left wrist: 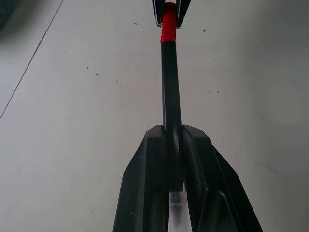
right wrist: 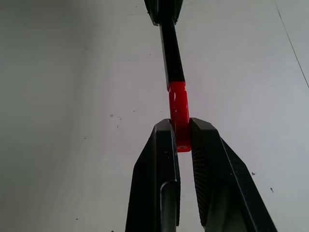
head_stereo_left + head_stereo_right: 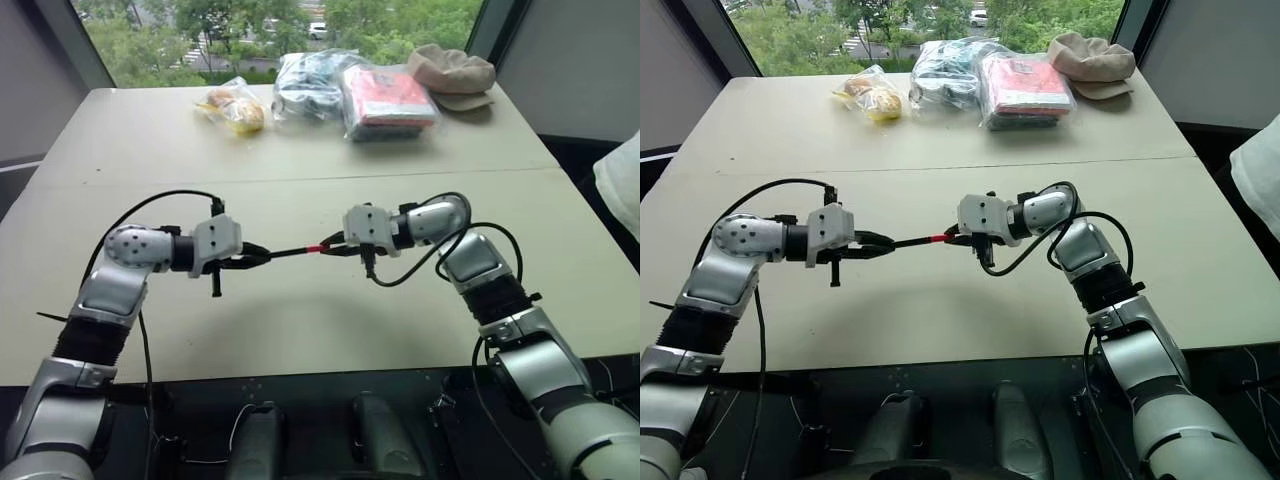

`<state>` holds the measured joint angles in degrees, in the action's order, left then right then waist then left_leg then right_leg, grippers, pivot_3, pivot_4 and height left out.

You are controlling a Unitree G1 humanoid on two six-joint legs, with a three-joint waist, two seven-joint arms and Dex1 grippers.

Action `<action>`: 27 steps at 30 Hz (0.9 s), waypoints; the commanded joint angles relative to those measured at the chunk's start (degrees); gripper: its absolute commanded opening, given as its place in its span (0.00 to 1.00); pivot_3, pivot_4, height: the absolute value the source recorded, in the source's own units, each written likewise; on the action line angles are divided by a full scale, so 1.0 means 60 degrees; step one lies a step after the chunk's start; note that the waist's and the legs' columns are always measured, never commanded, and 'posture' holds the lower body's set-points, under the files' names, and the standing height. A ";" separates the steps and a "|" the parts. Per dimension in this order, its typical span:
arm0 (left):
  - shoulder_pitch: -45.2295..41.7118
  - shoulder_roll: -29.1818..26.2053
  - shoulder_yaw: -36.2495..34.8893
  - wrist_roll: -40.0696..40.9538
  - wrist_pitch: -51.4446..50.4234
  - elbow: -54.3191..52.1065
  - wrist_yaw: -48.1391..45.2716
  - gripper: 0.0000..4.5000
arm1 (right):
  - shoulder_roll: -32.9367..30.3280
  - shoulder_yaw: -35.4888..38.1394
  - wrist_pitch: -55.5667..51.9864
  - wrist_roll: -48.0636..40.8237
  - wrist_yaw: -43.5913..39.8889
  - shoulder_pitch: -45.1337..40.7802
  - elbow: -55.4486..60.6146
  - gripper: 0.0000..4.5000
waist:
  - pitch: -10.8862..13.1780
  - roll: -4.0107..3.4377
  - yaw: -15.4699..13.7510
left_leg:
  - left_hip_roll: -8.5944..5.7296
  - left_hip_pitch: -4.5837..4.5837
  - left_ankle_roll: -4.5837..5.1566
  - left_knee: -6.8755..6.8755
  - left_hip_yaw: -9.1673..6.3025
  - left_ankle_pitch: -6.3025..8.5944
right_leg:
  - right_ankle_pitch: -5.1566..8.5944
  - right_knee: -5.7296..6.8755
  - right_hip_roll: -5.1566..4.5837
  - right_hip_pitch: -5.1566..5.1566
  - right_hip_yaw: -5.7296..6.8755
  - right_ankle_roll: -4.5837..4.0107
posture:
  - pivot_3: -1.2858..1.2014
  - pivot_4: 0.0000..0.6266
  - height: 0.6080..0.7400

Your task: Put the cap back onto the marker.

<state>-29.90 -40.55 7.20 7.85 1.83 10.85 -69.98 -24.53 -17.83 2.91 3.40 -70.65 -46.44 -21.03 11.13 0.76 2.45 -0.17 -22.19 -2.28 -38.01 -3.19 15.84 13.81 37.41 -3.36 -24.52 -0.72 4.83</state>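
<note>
Right wrist view shows the cap (image 2: 178, 113) closely: a small glossy red cylinder, pinched between the two black fingers of the right gripper (image 2: 181, 140), with the black barrel of the marker (image 2: 171, 50) entering its far end. Left wrist view adds the other side: the left gripper (image 1: 175, 140) is clamped on the barrel, and the pale silvery end lies between its fingers. In the left eye view, one marker and one cap form a single line in the middle of the frame, above the beige table (image 3: 300, 320). At the upper edge lie three plastic bags (image 3: 385, 100) and one beige cap-like hat (image 3: 452, 72).
</note>
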 commanded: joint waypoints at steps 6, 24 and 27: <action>-0.0209 0.0162 -0.0011 0.0015 0.0438 -0.0544 0.0096 0.00 | 0.0404 -0.0304 -0.0295 -0.0365 -0.0382 -0.0160 0.0865 0.00 | 0.0000 0.0000 -0.0004 | 0.0000 0.0000 0.0000 0.0000 0.0000 0.0000 | 0.0000 0.0000 0.0000 0.0000 0.0000 0.0000 | 0.52 0.24 1.00; -0.0415 0.0362 -0.0102 0.0060 0.0370 -0.0602 0.0116 0.00 | 0.0954 -0.0463 -0.0945 -0.0540 -0.0074 0.0012 0.1955 0.00 | 0.0000 0.0000 -0.0005 | 0.0000 0.0000 0.0000 -0.0001 -0.0001 0.0000 | 0.0000 0.0001 0.0000 0.0000 0.0001 0.0000 | 0.52 0.24 1.00; -0.0498 0.0380 -0.0060 0.0076 0.0384 -0.0605 -0.0015 0.00 | 0.1012 -0.0571 -0.1010 -0.0537 -0.0158 0.0032 0.2139 0.00 | 0.0000 0.0000 -0.0005 | 0.0000 0.0000 0.0000 -0.0001 -0.0001 0.0000 | 0.0000 0.0001 0.0000 0.0000 0.0001 0.0000 | 0.52 0.24 1.00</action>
<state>-29.92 -40.52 5.91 6.68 3.18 10.73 -70.71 -23.23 -17.59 -4.77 3.74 -69.92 -45.33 -15.20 11.13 0.76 2.42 -0.17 -22.19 -2.28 -38.01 -3.20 15.85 13.81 37.42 -3.36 -24.52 -0.72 4.83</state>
